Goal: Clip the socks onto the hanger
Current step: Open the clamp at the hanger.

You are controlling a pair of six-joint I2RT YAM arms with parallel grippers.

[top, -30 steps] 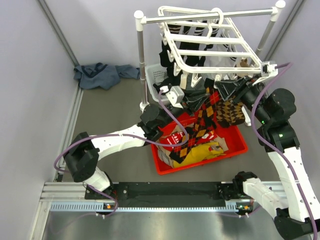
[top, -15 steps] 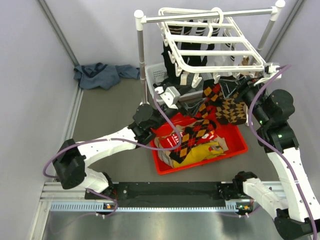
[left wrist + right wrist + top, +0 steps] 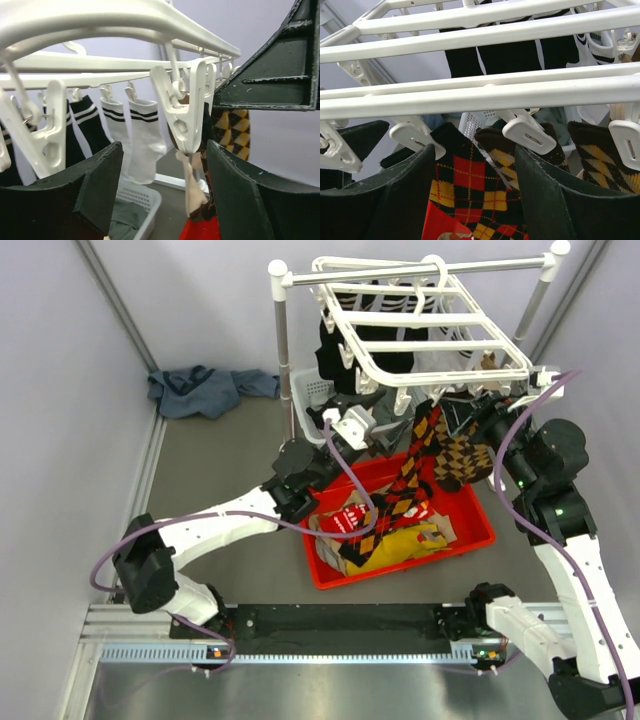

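Fingers [image 3: 95,192] of L gripper [image 3: 164,167] spread – grey tbl [image 3: 215,465], lilac walls [image 3: 50,390].

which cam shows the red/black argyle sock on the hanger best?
Right wrist: the red-and-black argyle sock fills the lower middle of the frame, top edge up at the hanger clips. Top external shows it small, hanging over the red bin. Left wrist: cannot pick it out.

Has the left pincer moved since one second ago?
Yes: the left pincer shifted up the picture, away from the red bin and closer to the hanger.
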